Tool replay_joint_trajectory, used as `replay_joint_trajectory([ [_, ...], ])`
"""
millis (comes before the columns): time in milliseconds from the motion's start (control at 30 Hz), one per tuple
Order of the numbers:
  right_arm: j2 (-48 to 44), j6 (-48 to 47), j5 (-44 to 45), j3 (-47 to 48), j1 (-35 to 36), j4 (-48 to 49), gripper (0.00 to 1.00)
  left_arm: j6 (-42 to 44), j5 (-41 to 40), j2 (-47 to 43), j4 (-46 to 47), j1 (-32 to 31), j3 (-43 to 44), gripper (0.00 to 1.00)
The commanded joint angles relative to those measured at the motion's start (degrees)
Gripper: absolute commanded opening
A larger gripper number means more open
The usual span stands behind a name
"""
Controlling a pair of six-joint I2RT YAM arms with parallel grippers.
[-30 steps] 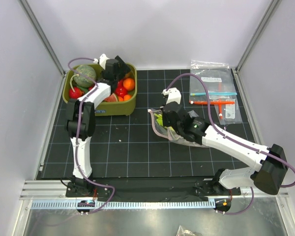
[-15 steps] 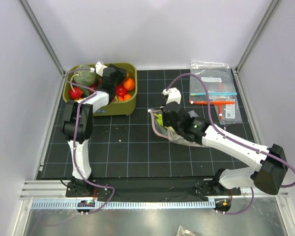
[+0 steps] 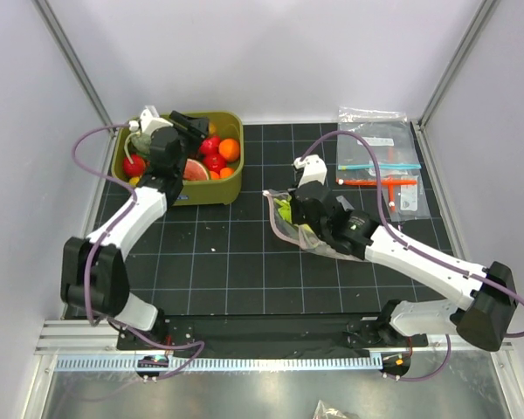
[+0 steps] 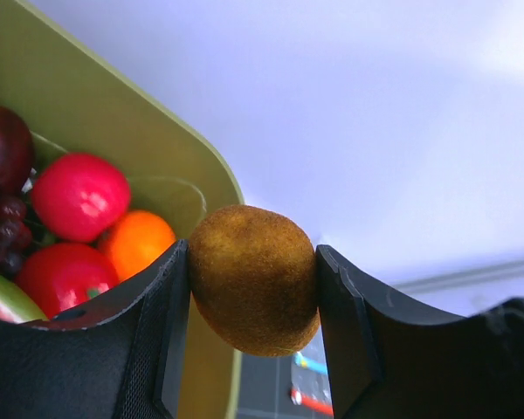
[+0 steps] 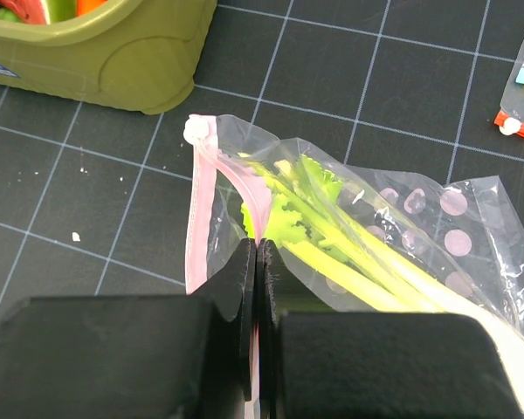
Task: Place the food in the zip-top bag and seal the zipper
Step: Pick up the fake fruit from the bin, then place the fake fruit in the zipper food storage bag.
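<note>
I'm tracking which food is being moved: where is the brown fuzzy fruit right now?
In the left wrist view the brown fruit sits clamped between the left gripper's fingers, by the olive-green bin's rim at the table's far left.

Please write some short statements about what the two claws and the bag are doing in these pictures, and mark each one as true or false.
1. The left claw grips a round brown fruit. True.
2. The zip-top bag is empty. False: a green stalk lies inside it.
3. The right claw is shut on the pink zipper at the bag's mouth. True.
4. The bag lies inside the olive bin. False: it lies on the black mat, apart from the bin.
</note>
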Motion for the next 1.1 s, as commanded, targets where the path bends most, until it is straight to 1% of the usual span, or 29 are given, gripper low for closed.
replay_joint_trajectory([
  [0,-3.3,0.0,-0.3,-0.4,-0.2,3.9,0.01,-0.9,3.3,-7.4,-2.4,-2.5,-4.4,0.18],
  [33,-3.7,0.0,-0.4,-0.7,-0.2,4.5,0.01,-1.7,3.2,-8.9,-1.8,-3.3,-8.2,0.18],
  [67,-4.7,0.1,-0.7,-1.2,-0.2,4.8,0.01,-2.6,3.2,-10.4,-0.9,-5.6,-10.3,0.18],
  [100,-5.2,0.1,-0.6,-1.6,-0.2,5.2,0.01,-3.0,2.8,-12.6,1.8,-6.8,-12.3,0.18],
  [133,-5.5,0.1,-0.7,-1.9,-0.1,5.8,0.01,-2.8,2.5,-13.4,3.3,-9.8,-15.8,0.19],
  [200,-6.2,0.4,-1.1,-2.6,-0.2,6.5,0.01,0.8,4.8,-14.7,5.1,-12.3,-18.2,0.19],
  [233,-6.2,0.4,-1.3,-2.8,-0.2,6.7,0.01,2.8,5.0,-15.0,5.1,-15.4,-18.9,0.19],
  [267,-6.3,0.5,-1.4,-2.7,-0.2,6.7,0.01,6.9,4.3,-15.4,5.1,-17.1,-19.7,0.20],
  [333,-6.3,1.1,-2.8,-2.5,-0.2,6.5,0.01,9.7,2.2,-16.1,6.9,-21.9,-22.0,0.20],
  [367,-6.4,1.2,-3.2,-2.5,-0.2,6.5,0.01,10.6,2.0,-16.4,7.3,-23.2,-22.4,0.20],
  [467,-7.4,1.5,-3.7,-3.3,-0.2,7.3,0.01,14.0,1.1,-17.5,7.1,-27.8,-21.3,0.20],
  [533,-8.6,1.5,-3.6,-4.2,-0.2,8.2,0.01,17.1,-2.1,-17.7,7.1,-31.1,-20.8,0.20],
  [867,-12.3,1.9,-2.4,-6.8,-0.2,10.9,0.01,21.8,-2.7,-12.7,9.1,-37.4,-18.7,0.20],
  [967,-13.8,2.6,-4.4,-8.9,-0.2,13.8,0.01,24.5,-4.4,-9.9,9.6,-40.4,-17.0,0.23],
  [1067,-15.4,3.2,-7.0,-9.8,-0.2,15.4,0.01,25.5,-2.3,-7.2,10.9,-41.7,-15.7,0.24],
])
